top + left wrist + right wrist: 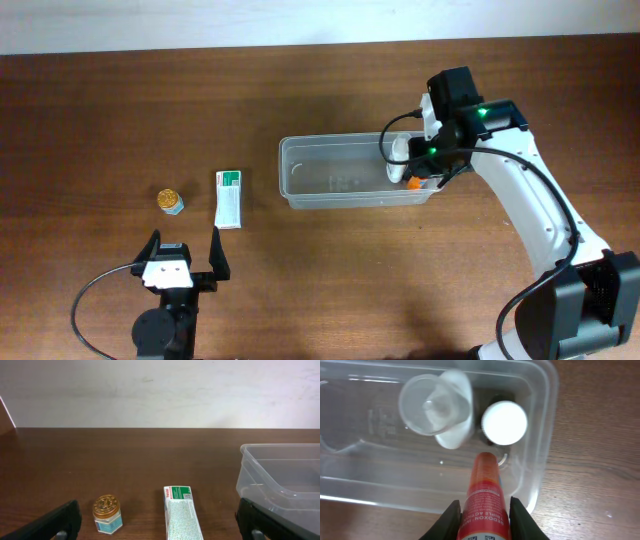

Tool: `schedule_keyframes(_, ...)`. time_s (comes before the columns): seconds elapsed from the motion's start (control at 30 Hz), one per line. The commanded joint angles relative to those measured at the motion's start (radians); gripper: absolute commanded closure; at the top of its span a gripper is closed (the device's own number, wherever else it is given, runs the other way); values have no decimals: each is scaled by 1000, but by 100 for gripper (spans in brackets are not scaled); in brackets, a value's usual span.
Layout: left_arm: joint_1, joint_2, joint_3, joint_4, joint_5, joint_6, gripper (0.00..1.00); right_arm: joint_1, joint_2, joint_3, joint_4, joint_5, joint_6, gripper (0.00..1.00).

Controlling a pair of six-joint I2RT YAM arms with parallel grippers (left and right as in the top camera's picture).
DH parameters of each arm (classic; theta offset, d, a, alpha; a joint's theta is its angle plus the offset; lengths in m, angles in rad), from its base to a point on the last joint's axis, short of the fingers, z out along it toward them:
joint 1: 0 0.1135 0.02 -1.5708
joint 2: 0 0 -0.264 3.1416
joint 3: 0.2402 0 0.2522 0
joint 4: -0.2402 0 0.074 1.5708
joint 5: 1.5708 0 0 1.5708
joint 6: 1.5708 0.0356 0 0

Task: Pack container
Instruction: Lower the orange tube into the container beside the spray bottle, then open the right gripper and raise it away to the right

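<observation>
The clear plastic container [345, 172] lies mid-table; its rim shows in the right wrist view [545, 440] and its left end in the left wrist view [280, 475]. My right gripper [484, 512] is shut on a red-orange tube [485, 495], held above the container's right end [415, 178]. Inside that end are a white bottle with a clear cap [437, 407] and a dark bottle with a white cap [504, 422]. My left gripper [183, 262] is open and empty near the front edge, short of a gold-lidded jar [107, 514] and a white-green box [181, 515].
The jar [170, 201] and the box [229, 198] lie on the wooden table left of the container. A pale wall stands behind the table's far edge [150, 428]. A black cable [100, 285] loops by the left arm's gripper.
</observation>
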Motion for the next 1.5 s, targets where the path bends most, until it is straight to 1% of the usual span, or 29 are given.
schedule_keyframes(0.0, 7, -9, -4, -2, 14, 12, 1, 5, 10, -2, 10, 49, 24, 76)
schedule_keyframes(0.23, 7, -8, -4, -2, 14, 12, 0, 5, 56, -2, 24, 48, 23, 76)
schedule_keyframes(0.53, 7, -8, -4, -2, 14, 12, 1, 5, 63, -2, 48, 48, 24, 76)
schedule_keyframes(0.57, 7, -8, -4, -2, 14, 12, 1, 5, 63, -2, 48, 48, 24, 75)
schedule_keyframes(0.63, 7, -8, -4, -2, 14, 12, 1, 5, 63, -2, 48, 49, 23, 70)
schedule_keyframes(0.7, 7, -8, -4, -2, 14, 12, 1, 5, 63, -2, 48, 49, 23, 69)
schedule_keyframes(1.0, 7, -8, -4, -2, 14, 11, 1, 4, 63, 22, 51, 57, 24, 68)
schedule_keyframes(1.17, 7, -8, -4, -2, 14, 12, 1, 4, 63, 122, -14, 110, 23, 67)
schedule_keyframes(1.33, 7, -8, -4, -2, 14, 12, 1, 3, 63, 281, -133, 169, 27, 66)
schedule_keyframes(1.37, 7, -8, -4, -2, 14, 12, 1, 3, 63, 316, -158, 174, 27, 63)
schedule_keyframes(1.47, 7, -8, -4, -2, 14, 12, 0, -10, 62, 434, -229, 177, 28, 60)
